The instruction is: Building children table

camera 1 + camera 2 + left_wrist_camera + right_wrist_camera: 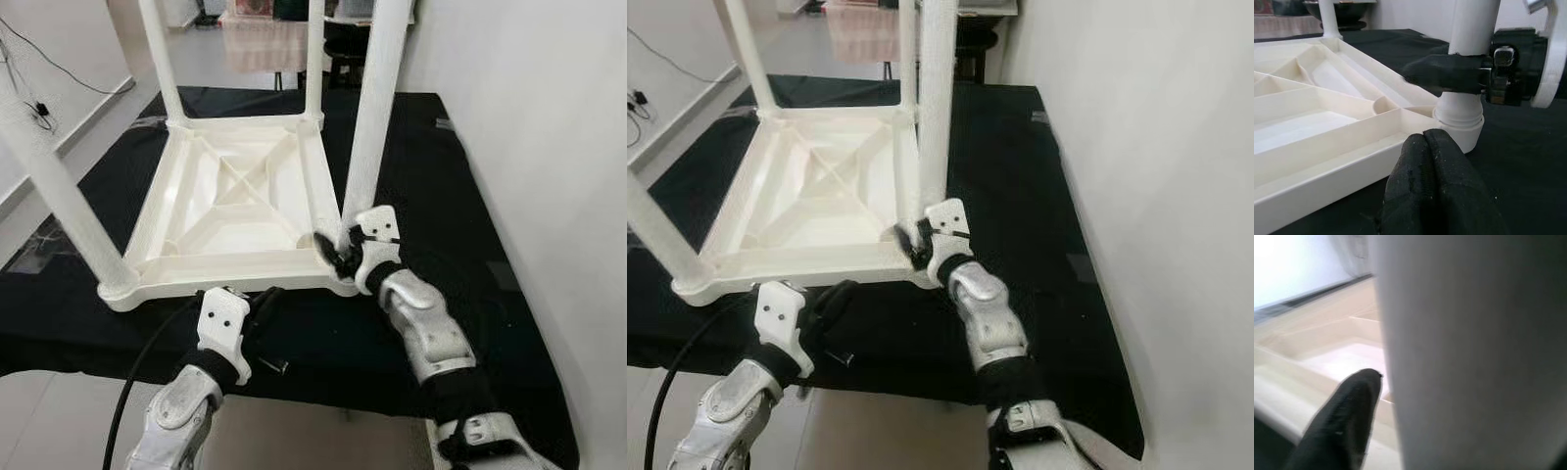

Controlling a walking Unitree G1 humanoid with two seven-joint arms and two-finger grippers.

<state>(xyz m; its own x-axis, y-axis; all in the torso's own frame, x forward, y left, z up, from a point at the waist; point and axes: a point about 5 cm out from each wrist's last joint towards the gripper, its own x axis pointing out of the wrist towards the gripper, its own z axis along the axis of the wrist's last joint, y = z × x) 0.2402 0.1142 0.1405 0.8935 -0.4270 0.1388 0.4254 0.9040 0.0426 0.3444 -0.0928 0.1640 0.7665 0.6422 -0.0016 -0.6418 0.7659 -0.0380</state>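
Two silver arms reach from the bottom of the head view toward an upturned white plastic children's table point(235, 196) lying top-down on a black mat point(470, 196) spread over a work table. Closest to the camera, the left tool point(257, 305) hovers just in front of the tabletop's near rim, its two black fingers pressed together and holding nothing, as the left wrist view confirms. Farther in, the right tool point(338, 253) wraps the near right leg point(377, 108) just above its socket at the tabletop's corner, one black finger point(1442, 73) crossing the front of the leg and the other hidden behind it. Three more legs stand in the other corners: the near left leg point(59, 191), the far left leg point(162, 59) and the far right leg point(314, 59). A black cable point(147, 357) trails beside the left arm, and a white wall point(549, 147) borders the mat on the robot's right. The table looks light, hollow and stiff, with smooth round legs that may slip in a pinch; a low hold near the socket, as taken now, seems best for pressing a leg home, and the ribbed rim would give a firmer hold for steadying the top.
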